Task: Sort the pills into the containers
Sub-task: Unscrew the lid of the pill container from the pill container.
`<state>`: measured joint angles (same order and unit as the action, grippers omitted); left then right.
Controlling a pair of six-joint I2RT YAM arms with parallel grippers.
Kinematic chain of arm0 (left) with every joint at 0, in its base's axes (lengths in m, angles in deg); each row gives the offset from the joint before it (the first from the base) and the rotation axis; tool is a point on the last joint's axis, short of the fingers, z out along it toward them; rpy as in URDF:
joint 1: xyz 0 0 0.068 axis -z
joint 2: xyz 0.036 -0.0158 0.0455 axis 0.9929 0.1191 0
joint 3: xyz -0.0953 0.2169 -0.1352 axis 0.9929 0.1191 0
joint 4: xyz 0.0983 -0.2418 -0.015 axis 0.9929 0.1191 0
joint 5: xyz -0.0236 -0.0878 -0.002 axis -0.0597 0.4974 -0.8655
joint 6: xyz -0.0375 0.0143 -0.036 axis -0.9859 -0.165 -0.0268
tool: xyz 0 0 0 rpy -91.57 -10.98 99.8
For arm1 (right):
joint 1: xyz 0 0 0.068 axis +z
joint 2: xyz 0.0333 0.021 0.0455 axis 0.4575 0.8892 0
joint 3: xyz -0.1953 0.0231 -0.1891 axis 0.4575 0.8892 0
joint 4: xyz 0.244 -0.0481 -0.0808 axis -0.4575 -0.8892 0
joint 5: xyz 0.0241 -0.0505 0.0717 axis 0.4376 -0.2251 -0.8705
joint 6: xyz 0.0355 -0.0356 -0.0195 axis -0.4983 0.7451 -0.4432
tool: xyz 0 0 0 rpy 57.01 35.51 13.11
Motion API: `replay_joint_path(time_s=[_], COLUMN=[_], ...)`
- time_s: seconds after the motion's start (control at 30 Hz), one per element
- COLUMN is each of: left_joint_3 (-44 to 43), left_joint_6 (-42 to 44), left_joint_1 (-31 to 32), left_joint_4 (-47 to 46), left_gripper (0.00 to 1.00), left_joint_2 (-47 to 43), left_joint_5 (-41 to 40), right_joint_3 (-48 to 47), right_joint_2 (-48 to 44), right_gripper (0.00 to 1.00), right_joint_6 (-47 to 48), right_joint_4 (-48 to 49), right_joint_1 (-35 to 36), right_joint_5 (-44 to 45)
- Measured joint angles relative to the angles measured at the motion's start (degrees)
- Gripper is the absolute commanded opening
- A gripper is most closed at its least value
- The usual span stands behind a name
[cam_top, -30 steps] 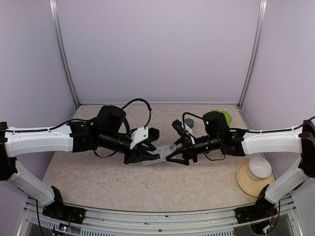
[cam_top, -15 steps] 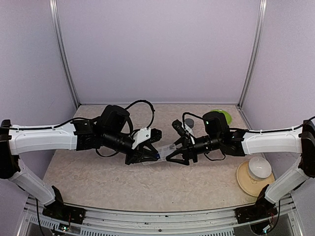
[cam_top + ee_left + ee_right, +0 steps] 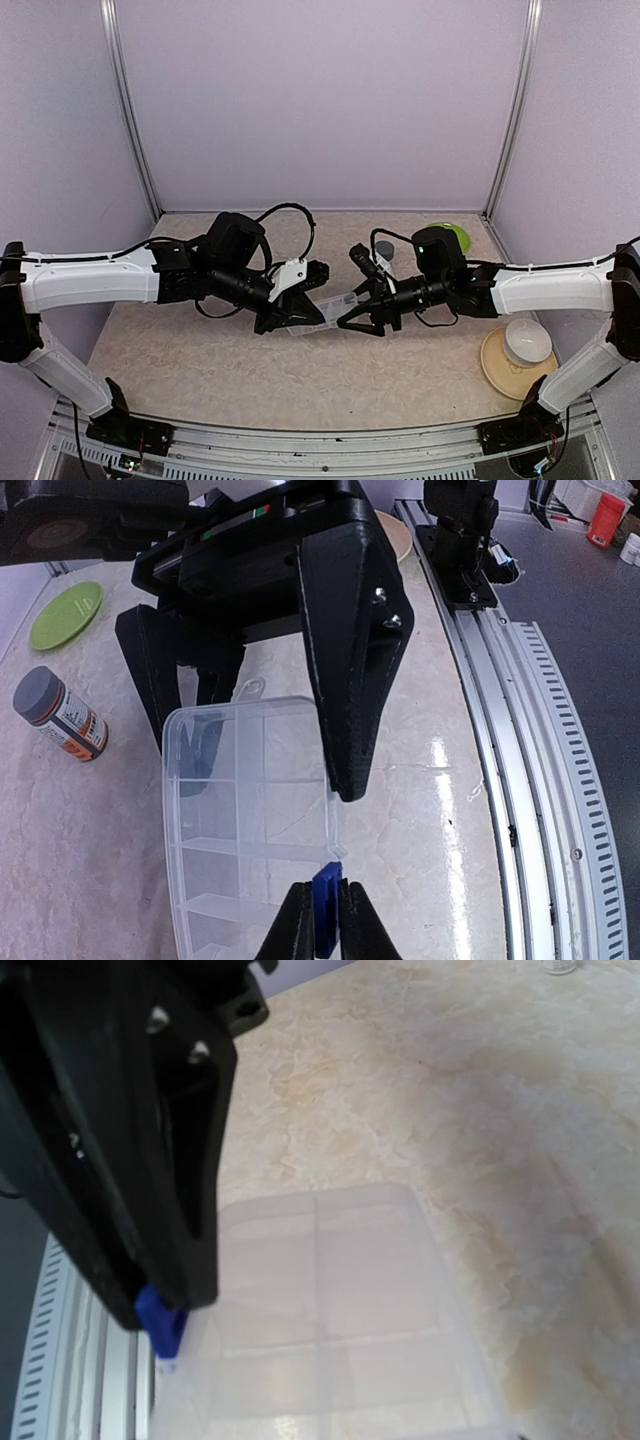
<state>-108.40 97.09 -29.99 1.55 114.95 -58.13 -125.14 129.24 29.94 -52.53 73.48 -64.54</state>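
Note:
The clear pill box with its row of containers lies between both grippers at the table's middle. Its compartments look empty, and no pills show in any view. My left gripper is shut on a small blue clasp on the box's long edge. The right wrist view shows that clasp too, under a black left finger. My right gripper straddles the far end of the box, one finger against each long side, holding it. The box fills the lower middle of the right wrist view, where the right gripper's own fingers do not show.
A small bottle with a grey cap stands behind the box. The green plate sits at the back right. A white bowl on a tan plate is near the right arm's base. The metal rail runs along the near edge.
My left gripper has shifted a little right towards the box and closed its fingers onto the blue clasp. The right arm and the box have stayed still.

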Motion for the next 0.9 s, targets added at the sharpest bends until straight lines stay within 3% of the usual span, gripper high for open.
replay_joint_path(time_s=[0.23,0.63,0.9], left_joint_3=[-0.1,-0.1,0.1], left_joint_6=[-0.1,-0.4,-0.6], left_joint_1=[-0.2,-0.4,-0.5], left_joint_4=[0.2,0.2,0.5], left_gripper=[0.0,0.0,0.0], left_joint_2=[0.1,1.1,2.8], left_joint_5=[0.9,-0.7,-5.9], right_joint_3=[0.0,0.5,0.9], right_joint_2=[0.0,1.7,6.5], right_gripper=[0.2,0.26,0.5], right_joint_6=[0.3,0.3,0.4], right_joint_4=[0.0,2.5,7.6], right_joint_1=[0.0,0.0,-0.8], right_joint_5=[0.2,1.7,2.4])
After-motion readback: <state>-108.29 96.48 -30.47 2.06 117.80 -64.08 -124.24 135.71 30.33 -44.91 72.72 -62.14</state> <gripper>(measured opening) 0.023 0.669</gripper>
